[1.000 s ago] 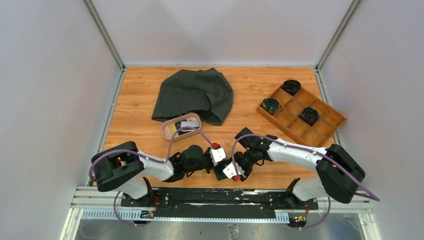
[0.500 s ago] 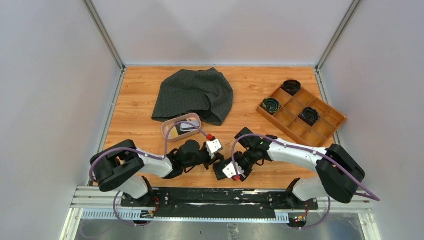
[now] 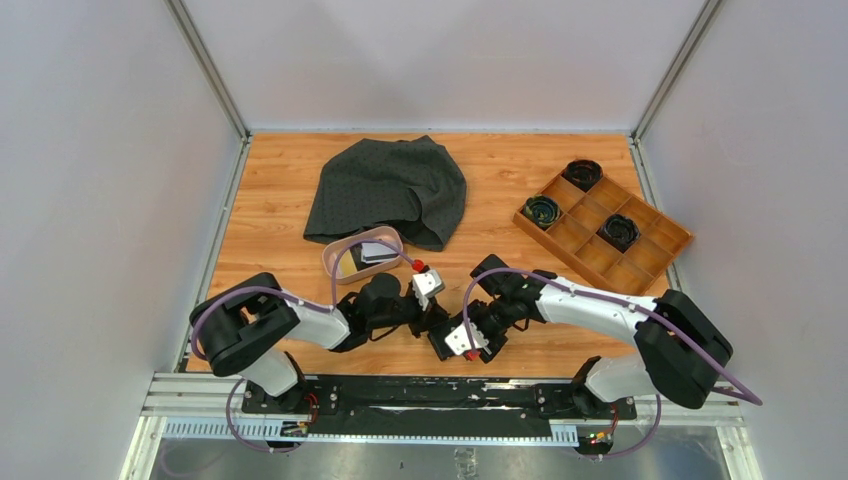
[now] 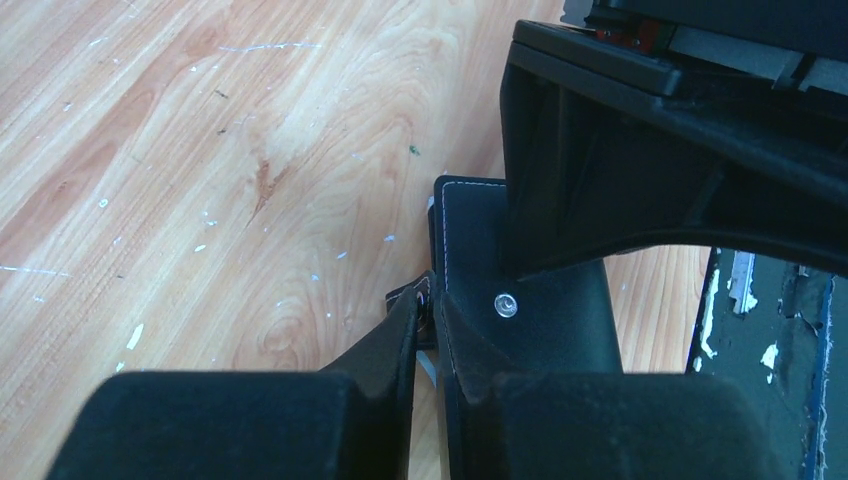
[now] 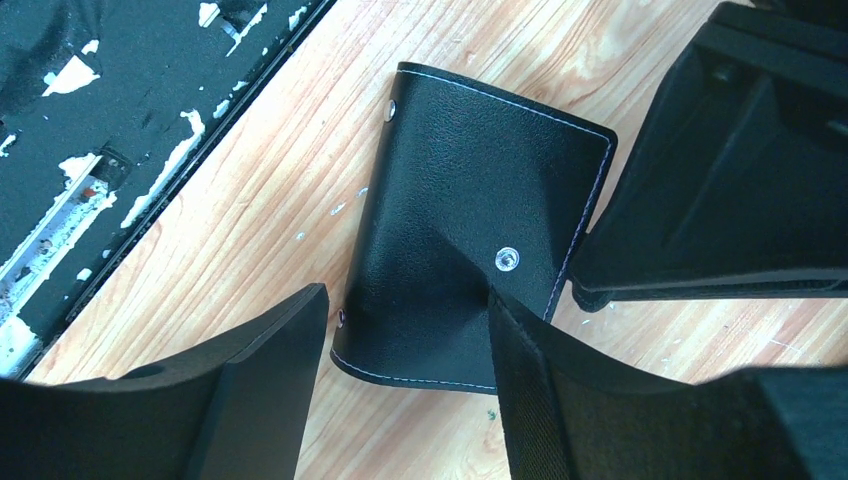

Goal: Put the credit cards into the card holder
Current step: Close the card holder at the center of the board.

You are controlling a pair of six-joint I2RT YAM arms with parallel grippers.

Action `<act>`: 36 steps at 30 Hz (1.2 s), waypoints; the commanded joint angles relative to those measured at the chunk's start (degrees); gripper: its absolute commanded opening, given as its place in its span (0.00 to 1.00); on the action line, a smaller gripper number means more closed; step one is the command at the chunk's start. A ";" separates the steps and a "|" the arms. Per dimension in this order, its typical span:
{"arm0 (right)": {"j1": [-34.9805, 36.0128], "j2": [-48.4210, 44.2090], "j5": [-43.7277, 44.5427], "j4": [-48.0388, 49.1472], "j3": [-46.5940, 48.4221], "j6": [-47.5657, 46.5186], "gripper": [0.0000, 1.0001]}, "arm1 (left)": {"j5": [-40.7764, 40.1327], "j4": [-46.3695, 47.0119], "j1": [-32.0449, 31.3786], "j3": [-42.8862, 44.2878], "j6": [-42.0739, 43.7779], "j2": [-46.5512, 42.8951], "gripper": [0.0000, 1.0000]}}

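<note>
Centrally, black card holder [image 5: 470, 200] lies closed on the table [image 5: 290, 190]; right claw [image 5: 405, 295] spread over it, left claw [image 4: 425, 296] pressed nearly together at its edge.

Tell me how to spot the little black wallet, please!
Look at the wooden table's near edge, where the left gripper and right gripper meet. The card holder lies right there. Unlike the black grippers, it is leather-like, with white stitching and a shiny round snap.

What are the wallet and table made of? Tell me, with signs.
Wallet: black leather or faux leather, by its fine grain, pale edge stitching and metal snap. Table: wood or wood-look laminate, by its grain pattern; scuffed.
</note>
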 commanded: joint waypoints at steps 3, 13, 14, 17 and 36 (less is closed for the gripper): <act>-0.56 0.21 1.20 -1.84 0.36 0.88 0.63 | 0.80 0.48 0.60 1.32 -2.54 1.27 0.17; -0.60 0.48 0.84 -2.24 0.55 0.89 0.62 | -1.17 -0.88 1.11 1.12 -3.66 -0.49 0.26; -0.60 0.48 0.83 -2.28 0.54 0.91 0.62 | -1.30 -0.88 1.17 1.14 -4.02 -0.56 0.27; -0.55 0.48 0.80 -2.32 0.54 0.88 0.62 | -1.37 -0.88 1.31 1.34 -4.86 -0.86 0.29; -0.57 0.66 0.83 -2.63 0.80 0.99 0.61 | -0.65 -0.88 1.88 1.56 -7.03 -1.40 0.24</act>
